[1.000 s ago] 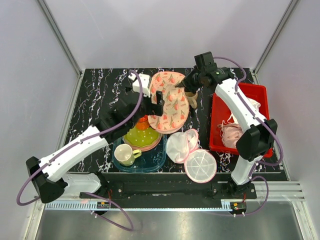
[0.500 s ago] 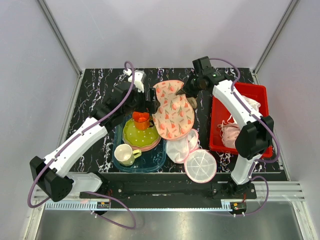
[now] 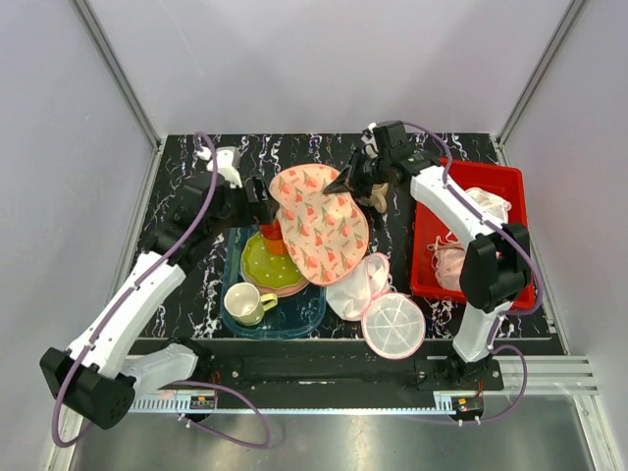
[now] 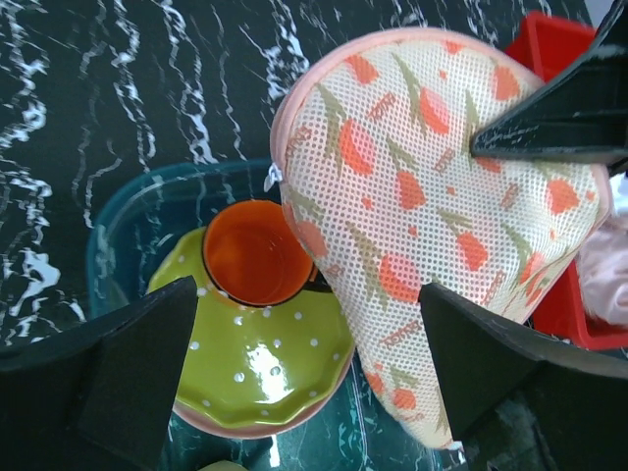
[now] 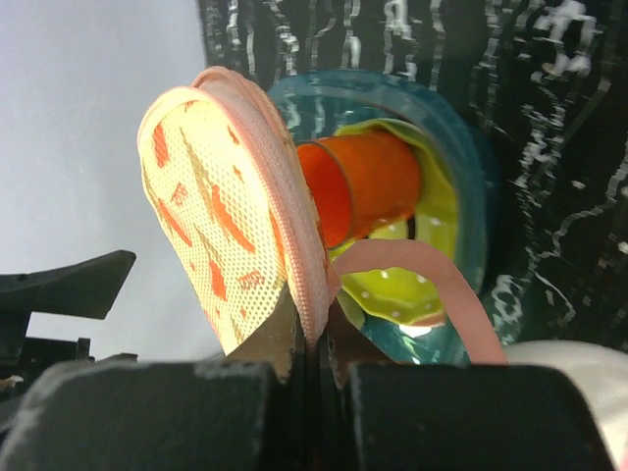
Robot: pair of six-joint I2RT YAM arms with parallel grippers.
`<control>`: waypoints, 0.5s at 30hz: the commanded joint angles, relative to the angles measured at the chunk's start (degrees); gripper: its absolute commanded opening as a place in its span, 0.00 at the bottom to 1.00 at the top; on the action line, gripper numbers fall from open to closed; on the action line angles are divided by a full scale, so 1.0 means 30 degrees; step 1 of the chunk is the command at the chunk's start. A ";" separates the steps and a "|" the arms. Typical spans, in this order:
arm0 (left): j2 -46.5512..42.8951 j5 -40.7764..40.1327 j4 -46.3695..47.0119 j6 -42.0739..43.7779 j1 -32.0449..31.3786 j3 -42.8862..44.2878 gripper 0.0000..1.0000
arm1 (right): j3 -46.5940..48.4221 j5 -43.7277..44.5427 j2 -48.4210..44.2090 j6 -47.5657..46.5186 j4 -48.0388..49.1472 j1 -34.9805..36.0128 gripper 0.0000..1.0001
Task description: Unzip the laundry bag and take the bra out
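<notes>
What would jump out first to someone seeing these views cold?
The peach laundry bag with red-orange motifs dominates mid-table. It is pinched by its pink edging in the shut right hand and hangs over the teal tray with its green plate and orange cup. The left hand hovers wide open just left of the bag. At right, a red bin holds pinkish garments.

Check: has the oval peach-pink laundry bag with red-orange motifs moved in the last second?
Yes. The laundry bag, pinched by the right gripper, shifted left and nearer, further over the teal plastic tray.
</notes>
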 commanded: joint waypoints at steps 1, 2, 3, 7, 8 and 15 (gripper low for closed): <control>-0.0663 -0.1455 0.0082 0.0285 0.0674 0.0429 0.99 | 0.0024 -0.2311 0.0728 0.1406 0.4474 0.1250 0.06; -0.0575 -0.1572 -0.0037 0.0285 0.0762 0.0575 0.99 | -0.0123 -0.2546 0.1136 0.1466 0.4865 0.1371 0.30; -0.0342 -0.1457 -0.0154 0.0256 0.0792 0.0692 0.99 | -0.0067 -0.2403 0.1372 0.1263 0.4898 0.1517 0.44; 0.0041 -0.0754 -0.0593 0.0168 0.0792 0.1249 0.99 | 0.0080 -0.0357 0.1698 -0.0112 0.2709 0.1460 0.88; 0.0070 -0.0782 -0.0682 0.0197 0.0792 0.1250 0.99 | -0.0036 0.0693 0.1233 -0.0551 0.2556 0.1315 0.92; -0.0075 -0.0783 -0.0858 -0.0007 0.0792 0.1133 0.99 | -0.3079 0.4949 -0.2284 -0.2107 0.2261 0.0757 0.92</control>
